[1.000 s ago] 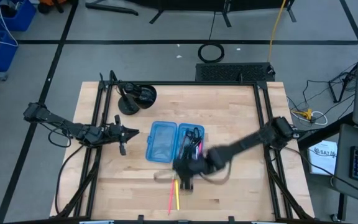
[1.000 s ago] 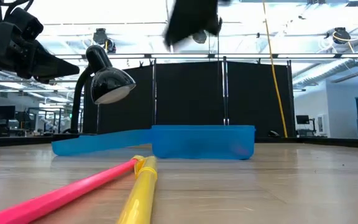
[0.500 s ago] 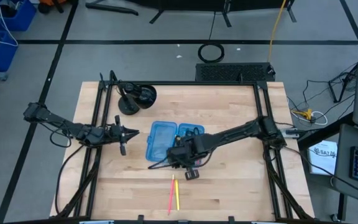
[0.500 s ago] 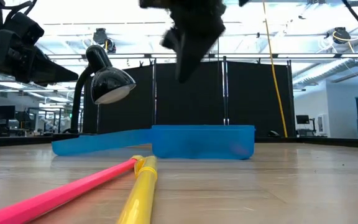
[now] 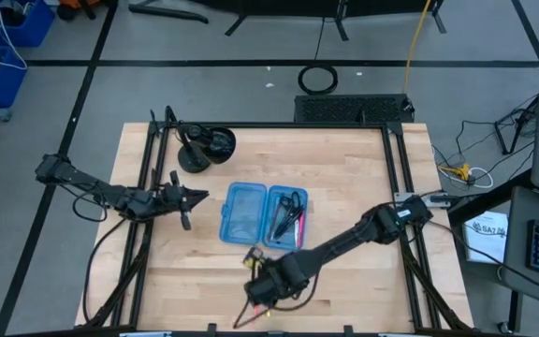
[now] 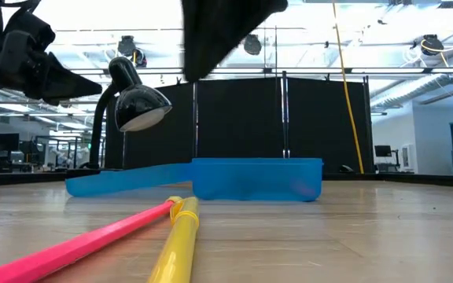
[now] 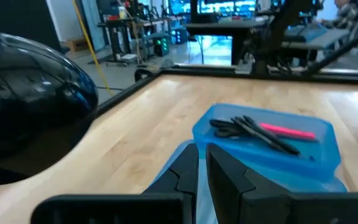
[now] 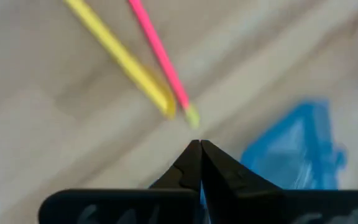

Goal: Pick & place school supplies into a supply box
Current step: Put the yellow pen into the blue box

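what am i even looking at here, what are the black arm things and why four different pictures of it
These are two robot arms at a wooden table, each ending in a two-finger claw. One picture looks straight down, one looks level across the tabletop, and two come from cameras on the arms' wrists. The left claw waits shut beside the open blue supply box, which already holds scissors and pens. The right claw is shut and empty, reaching over the pink pencil and yellow pencil lying on the table near its front edge. The black desk lamp stands at the back.
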